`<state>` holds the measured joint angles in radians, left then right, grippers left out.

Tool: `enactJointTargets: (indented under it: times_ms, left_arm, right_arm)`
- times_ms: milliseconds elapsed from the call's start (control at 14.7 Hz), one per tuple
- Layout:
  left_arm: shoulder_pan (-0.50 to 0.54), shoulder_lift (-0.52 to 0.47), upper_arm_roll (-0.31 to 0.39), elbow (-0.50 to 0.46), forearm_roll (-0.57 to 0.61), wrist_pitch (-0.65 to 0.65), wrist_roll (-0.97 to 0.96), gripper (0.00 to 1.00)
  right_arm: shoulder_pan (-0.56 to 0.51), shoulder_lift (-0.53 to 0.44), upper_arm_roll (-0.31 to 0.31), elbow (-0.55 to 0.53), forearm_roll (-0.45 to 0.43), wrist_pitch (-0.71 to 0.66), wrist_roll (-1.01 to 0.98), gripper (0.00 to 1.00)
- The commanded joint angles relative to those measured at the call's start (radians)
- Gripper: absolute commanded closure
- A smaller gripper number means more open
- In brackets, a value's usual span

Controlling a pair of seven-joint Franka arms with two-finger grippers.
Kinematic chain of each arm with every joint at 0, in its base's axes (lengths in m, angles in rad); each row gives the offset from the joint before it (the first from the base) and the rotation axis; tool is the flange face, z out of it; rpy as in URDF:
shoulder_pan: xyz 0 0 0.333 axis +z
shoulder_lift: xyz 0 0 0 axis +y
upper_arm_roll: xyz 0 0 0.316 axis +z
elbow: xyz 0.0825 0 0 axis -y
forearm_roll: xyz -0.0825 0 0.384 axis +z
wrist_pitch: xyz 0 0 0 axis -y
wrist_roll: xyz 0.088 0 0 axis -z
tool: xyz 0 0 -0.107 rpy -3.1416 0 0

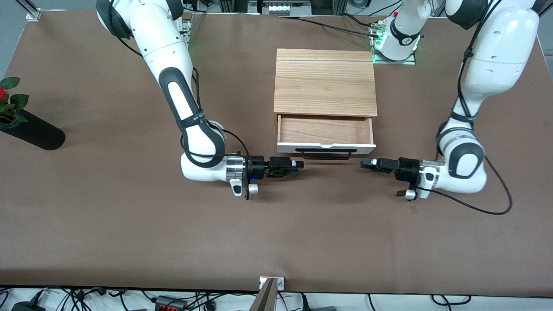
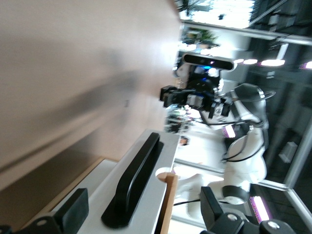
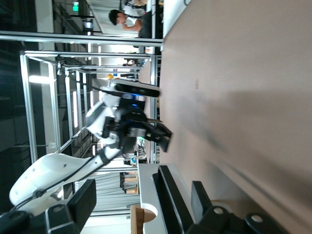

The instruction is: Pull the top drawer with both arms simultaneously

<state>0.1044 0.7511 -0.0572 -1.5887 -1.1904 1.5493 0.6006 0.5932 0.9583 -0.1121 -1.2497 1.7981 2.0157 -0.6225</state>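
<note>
While the top drawer stands open, the left end effector and right end effector hang released beside its handle.

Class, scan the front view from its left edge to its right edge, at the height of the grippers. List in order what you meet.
Right gripper → black bar handle of the top drawer → left gripper.
</note>
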Motion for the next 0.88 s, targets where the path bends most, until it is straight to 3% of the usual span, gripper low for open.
enactJointTargets:
  times_ms: [0,204,407,611,815]
  left_arm:
    - [-0.008,-0.056,0.011,0.067,0.195,0.060,-0.111,0.00]
    - [-0.012,-0.070,0.001,0.165,0.550,0.097,-0.253,0.00]
    - [-0.018,-0.082,-0.010,0.207,0.843,0.097,-0.409,0.00]
    - [-0.060,-0.140,-0.009,0.202,1.116,0.080,-0.477,0.00]
    - [-0.058,-0.182,-0.007,0.203,1.187,0.002,-0.518,0.00]
  right_arm:
    - [-0.003,-0.016,-0.041,0.006,-0.046,-0.005,0.094,0.11]
    - [0.005,-0.026,-0.119,0.007,-0.091,0.003,0.219,0.01]
    - [0.014,-0.044,-0.236,0.021,-0.130,-0.005,0.415,0.00]
    - [0.008,-0.090,-0.346,0.029,-0.349,-0.008,0.617,0.00]
    - [-0.010,-0.145,-0.443,0.029,-0.531,-0.093,0.743,0.00]
